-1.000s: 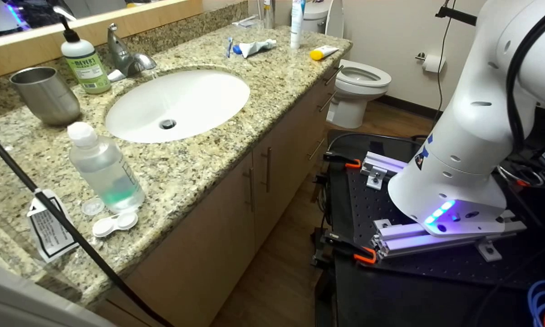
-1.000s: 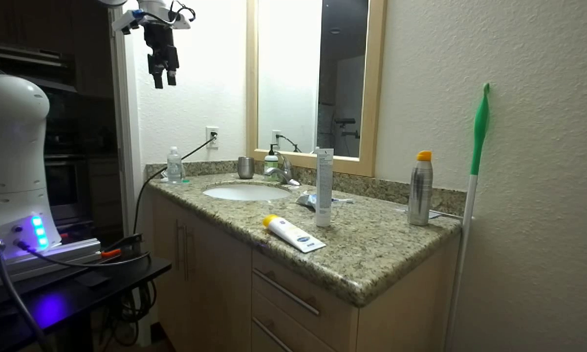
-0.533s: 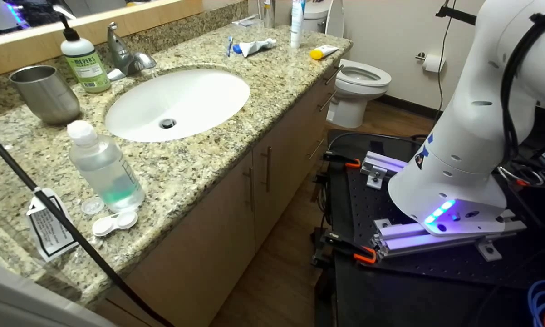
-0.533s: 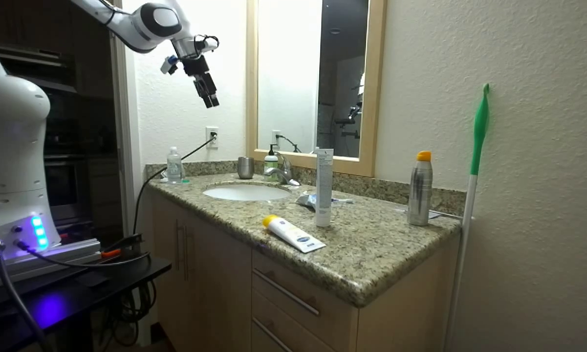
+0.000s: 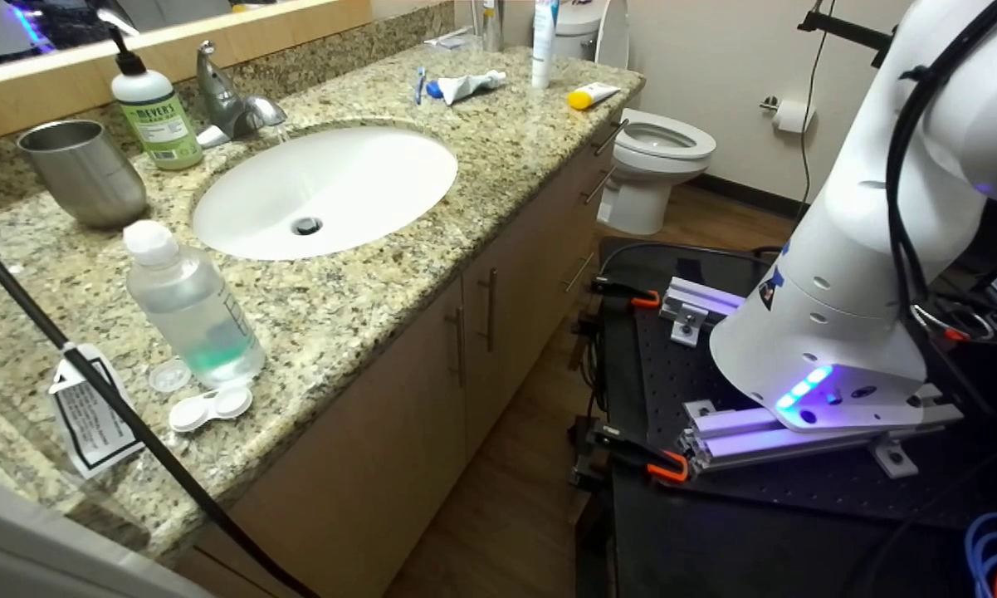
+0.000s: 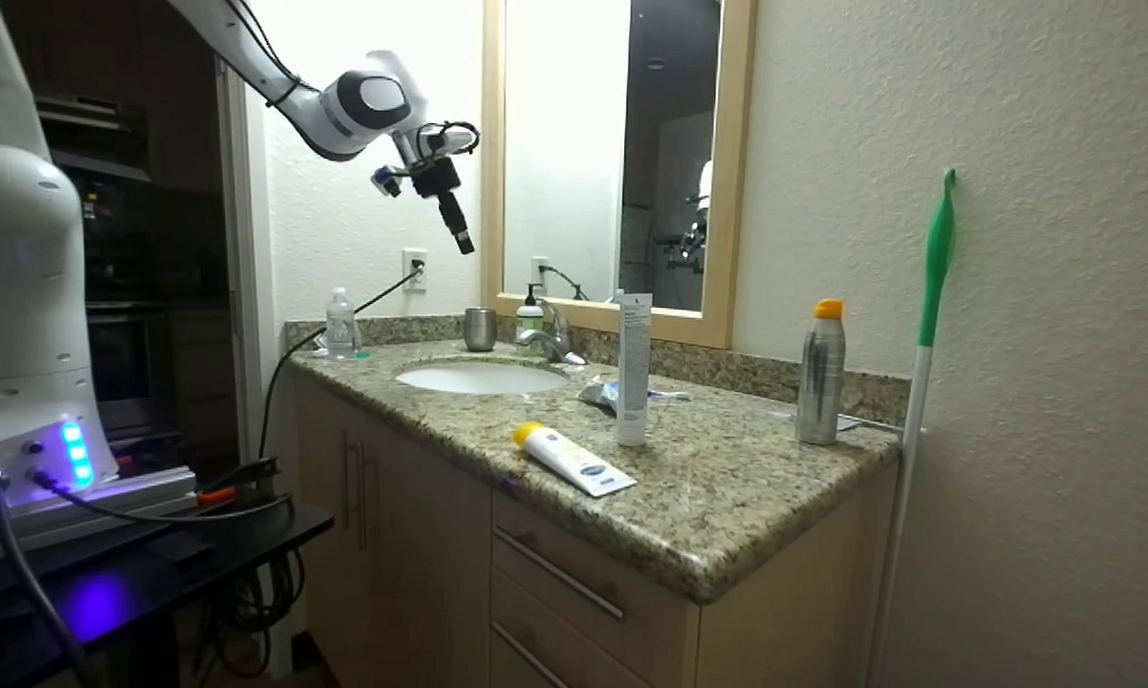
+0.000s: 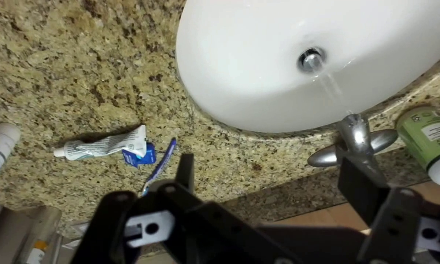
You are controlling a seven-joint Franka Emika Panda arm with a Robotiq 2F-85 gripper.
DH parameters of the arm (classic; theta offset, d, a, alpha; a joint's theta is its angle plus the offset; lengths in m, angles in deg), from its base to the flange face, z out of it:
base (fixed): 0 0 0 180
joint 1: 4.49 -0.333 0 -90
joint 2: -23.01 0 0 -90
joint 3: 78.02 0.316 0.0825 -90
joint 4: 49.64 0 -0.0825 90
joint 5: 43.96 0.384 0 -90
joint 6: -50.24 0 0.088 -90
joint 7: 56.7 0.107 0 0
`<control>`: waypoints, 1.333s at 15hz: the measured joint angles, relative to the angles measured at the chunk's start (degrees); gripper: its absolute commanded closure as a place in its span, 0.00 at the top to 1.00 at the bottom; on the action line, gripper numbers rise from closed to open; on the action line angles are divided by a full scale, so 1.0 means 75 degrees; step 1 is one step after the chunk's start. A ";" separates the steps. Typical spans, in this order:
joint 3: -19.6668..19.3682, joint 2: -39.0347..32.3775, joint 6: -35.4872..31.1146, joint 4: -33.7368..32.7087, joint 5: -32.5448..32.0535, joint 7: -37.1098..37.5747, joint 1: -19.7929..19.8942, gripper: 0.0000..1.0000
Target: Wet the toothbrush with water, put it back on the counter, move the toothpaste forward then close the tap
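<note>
Hovering above counter point(image 7: 106, 84), gripper point(image 7: 267, 170) spread wide

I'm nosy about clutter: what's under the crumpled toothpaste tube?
Beneath the toothpaste tube, at its flat end, part of a blue item shows; the rest and the counter below are covered.

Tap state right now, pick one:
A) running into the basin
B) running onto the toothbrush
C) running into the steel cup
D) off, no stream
A: the wrist view shows a thin stream of water falling from the tap into the white basin, toward the drain.
</note>
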 measured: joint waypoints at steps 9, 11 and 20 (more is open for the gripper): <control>-0.0900 -0.1264 0.0300 -0.2008 0.1172 0.0202 0.0457 1.00; -0.1258 -0.1973 0.0496 -0.2891 0.1737 0.0172 0.0549 1.00; -0.1303 -0.4530 0.2567 -0.4756 0.2713 -0.0260 0.0465 1.00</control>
